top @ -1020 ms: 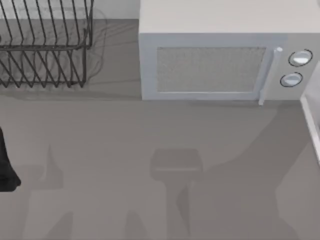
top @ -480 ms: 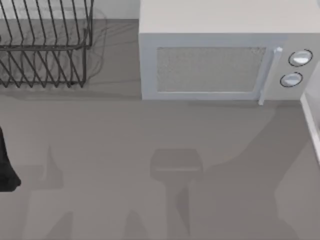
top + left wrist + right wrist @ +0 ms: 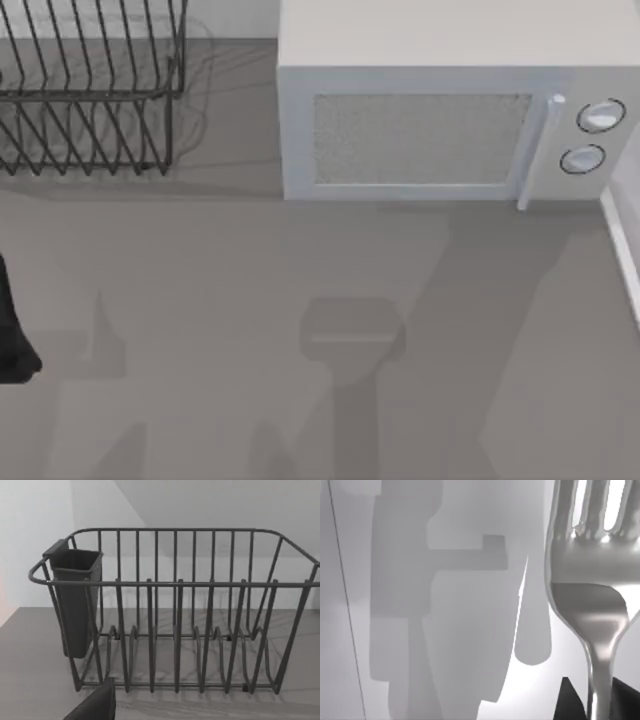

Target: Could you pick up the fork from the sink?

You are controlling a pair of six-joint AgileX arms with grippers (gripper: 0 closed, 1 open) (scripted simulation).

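In the right wrist view the fork [image 3: 590,605] fills the near field, its shiny tines pointing away from the camera and its neck narrowing down toward two dark finger tips of the right claw [image 3: 592,700], one on each side of the thin handle. The fingers [image 3: 570,700] sit right against the handle, so the right claw looks closed on the fork, holding it by the handle with the tines clear of the grip. Behind the fork lies a pale smooth surface crossed by blocky grey shadows, with a thin straight dark line running down one side. From above, the grey surface [image 3: 200,280] carries a white microwave [image 3: 440,110] at the back, right of centre, with two round knobs beside its door, and a black wire rack [image 3: 90,90] at the back left. A thin pale strip, the rim of the sink [image 3: 622,250], runs along the far right edge of the surface. A dark part of the left arm [image 3: 12,330] sits at the left edge of the surface. The left wrist view faces the wire rack [image 3: 175,610], which stands upright with a dark cup-like holder [image 3: 75,600] hung on one end; a dark finger tip of the left claw [image 3: 97,705] juts in near the camera, and I cannot tell whether that claw is open or closed.
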